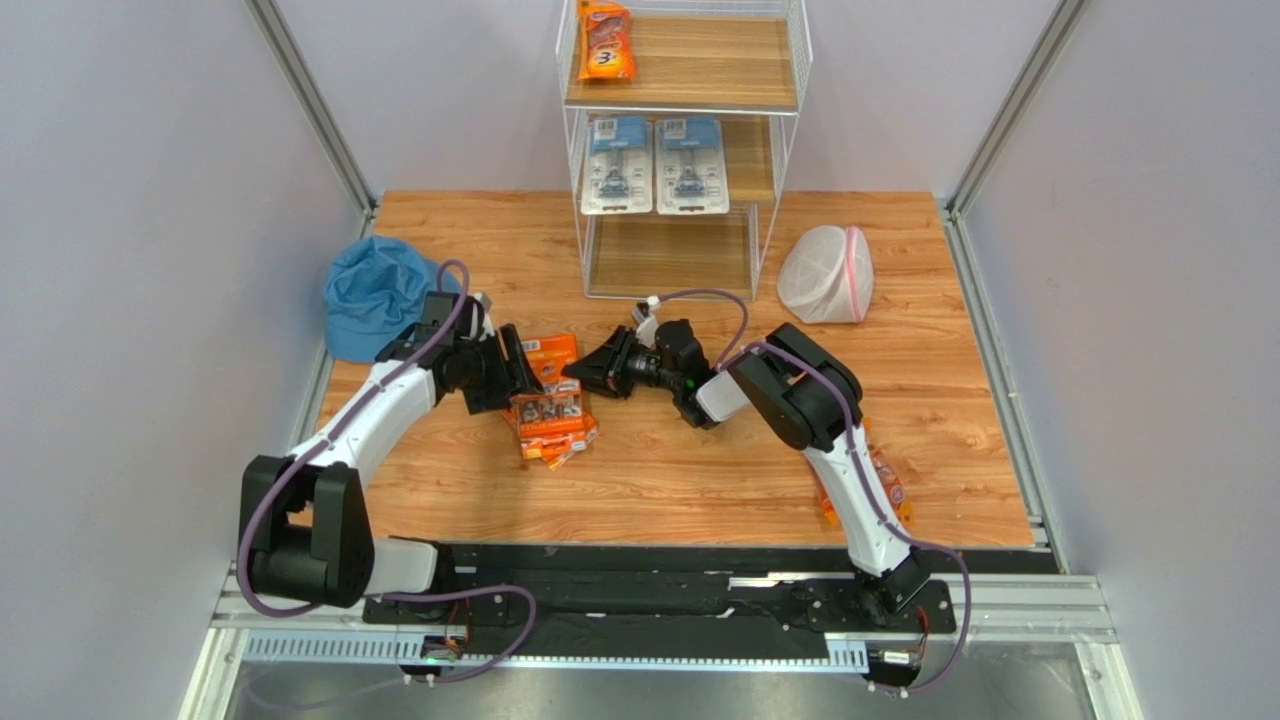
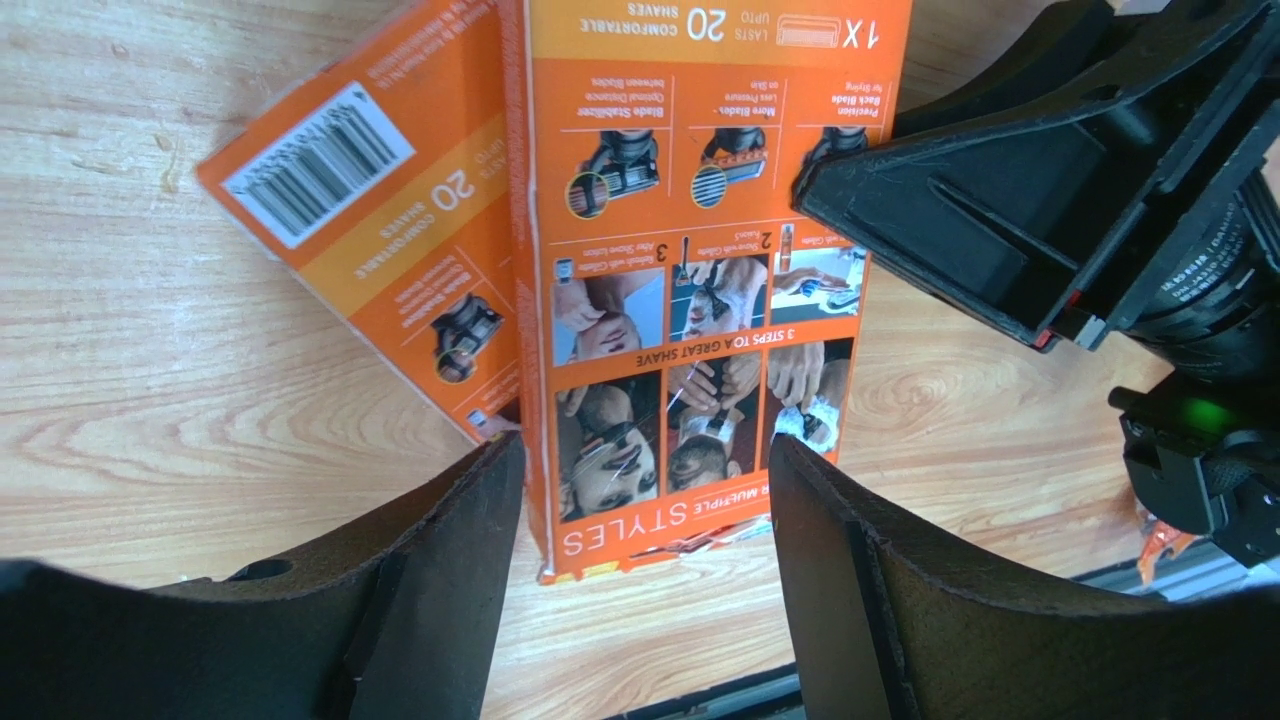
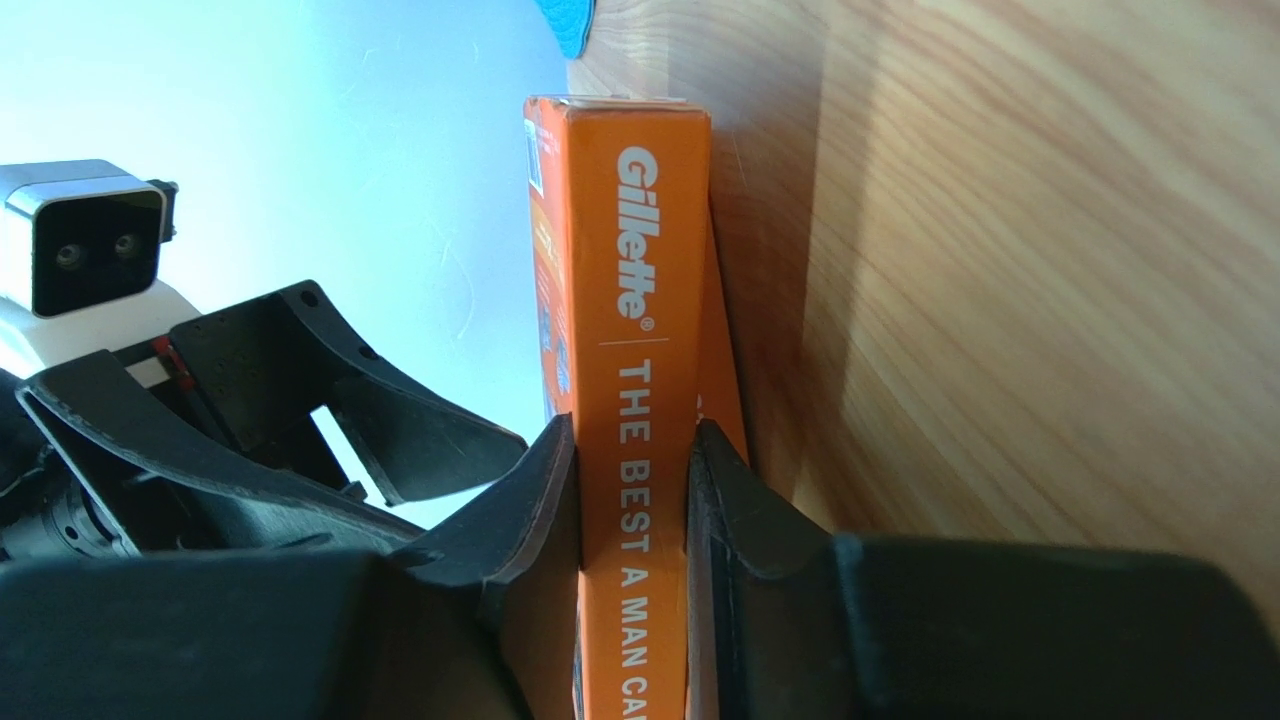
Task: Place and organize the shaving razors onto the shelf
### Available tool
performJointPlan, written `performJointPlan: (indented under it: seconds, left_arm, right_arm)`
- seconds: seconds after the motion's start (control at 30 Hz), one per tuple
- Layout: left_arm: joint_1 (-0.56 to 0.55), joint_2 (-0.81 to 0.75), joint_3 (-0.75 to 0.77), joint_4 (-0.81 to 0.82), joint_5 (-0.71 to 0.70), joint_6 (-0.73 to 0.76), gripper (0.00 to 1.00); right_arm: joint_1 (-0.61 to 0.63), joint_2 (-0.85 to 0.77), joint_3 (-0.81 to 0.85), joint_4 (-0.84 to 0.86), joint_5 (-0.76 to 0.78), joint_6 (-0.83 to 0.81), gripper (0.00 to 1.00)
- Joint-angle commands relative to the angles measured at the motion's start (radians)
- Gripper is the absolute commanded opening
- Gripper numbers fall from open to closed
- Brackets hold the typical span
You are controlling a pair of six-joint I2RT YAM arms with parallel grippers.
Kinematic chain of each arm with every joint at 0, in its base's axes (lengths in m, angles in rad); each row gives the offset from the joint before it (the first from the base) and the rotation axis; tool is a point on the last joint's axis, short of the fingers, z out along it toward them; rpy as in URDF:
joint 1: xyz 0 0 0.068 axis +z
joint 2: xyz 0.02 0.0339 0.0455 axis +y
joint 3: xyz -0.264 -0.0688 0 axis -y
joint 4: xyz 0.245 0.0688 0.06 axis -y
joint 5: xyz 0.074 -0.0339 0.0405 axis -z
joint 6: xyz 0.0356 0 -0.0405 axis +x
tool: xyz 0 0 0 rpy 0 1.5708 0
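The flat orange razor pack [image 3: 646,300], with white Gillette lettering along its spine, lay just left of the table's [image 1: 962,375] centre. The right gripper [image 3: 631,443] clamped its edge. The left gripper [image 2: 646,458] stood spread, flanking it.

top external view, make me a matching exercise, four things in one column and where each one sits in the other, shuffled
Things:
1. blue bucket hat
2. white mesh bag
3. orange razor bag
4. white and blue blister cards

Places:
a. middle board of the shelf
b. on the table, just right of the shelf
c. top board of the shelf, left end
d. at the table's left edge

Pairs: 1-d, 2-b, 3-c, 4-a
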Motion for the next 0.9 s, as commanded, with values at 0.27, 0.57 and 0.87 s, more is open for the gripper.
performJointPlan:
  seconds: [0.27,0.57,0.87]
  left_arm:
    - [0.010,-0.173,0.038,0.007,0.105,0.035,0.70]
    - [0.010,-0.325,0.031,0.037,0.249,0.010,0.70]
    - [0.010,-0.368,-0.008,0.156,0.470,-0.028,0.70]
  right_arm:
    - [-0.045,-0.245,-0.111,0.021,-0.029,-0.077,0.00]
    - [-0.051,-0.418,-0.246,-0.004,-0.089,-0.114,0.00]
    - [-0.085,-0.647,-0.399,-0.011,-0.162,-0.126,0.00]
